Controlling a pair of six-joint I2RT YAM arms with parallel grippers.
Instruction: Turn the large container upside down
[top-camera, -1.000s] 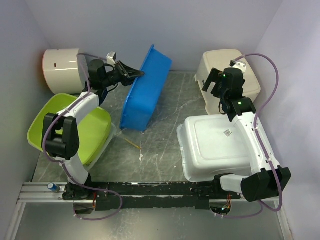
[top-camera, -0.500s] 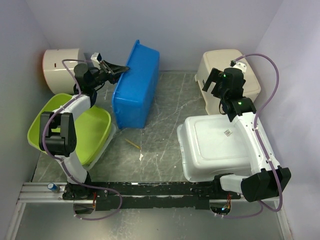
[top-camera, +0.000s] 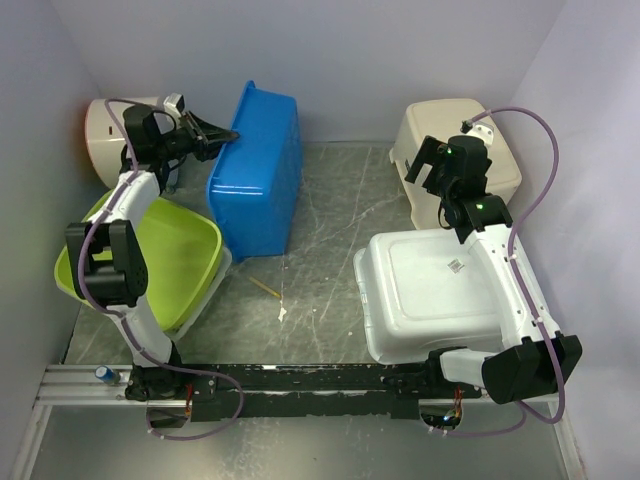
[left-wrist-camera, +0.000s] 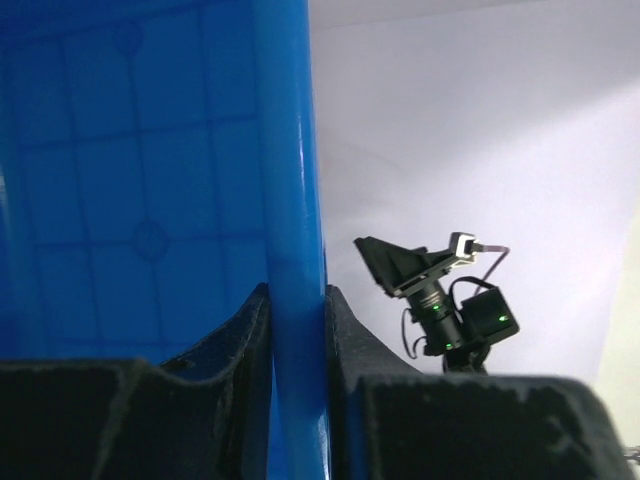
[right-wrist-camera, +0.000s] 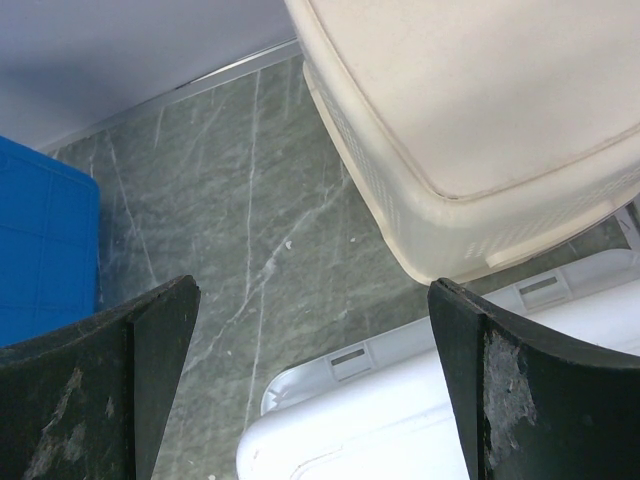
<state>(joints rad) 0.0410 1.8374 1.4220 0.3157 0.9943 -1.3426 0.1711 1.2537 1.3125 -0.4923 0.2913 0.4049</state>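
Two claws, two jobs: the left claw (left-wrist-camera: 297, 330) is clenched on the rim of the blue tub (top-camera: 255, 185), propping it on edge, while the right claw (right-wrist-camera: 312, 330) hangs spread wide, holding nothing. Under the right arm, the large white container (top-camera: 435, 290) lies base-up on the desk (top-camera: 330, 230) with its sticker (top-camera: 455, 266) showing, but the blue tub's flip isn't done yet.

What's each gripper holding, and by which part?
The left gripper is clamped on the blue tub by its rim. The right gripper is open and holds nothing.
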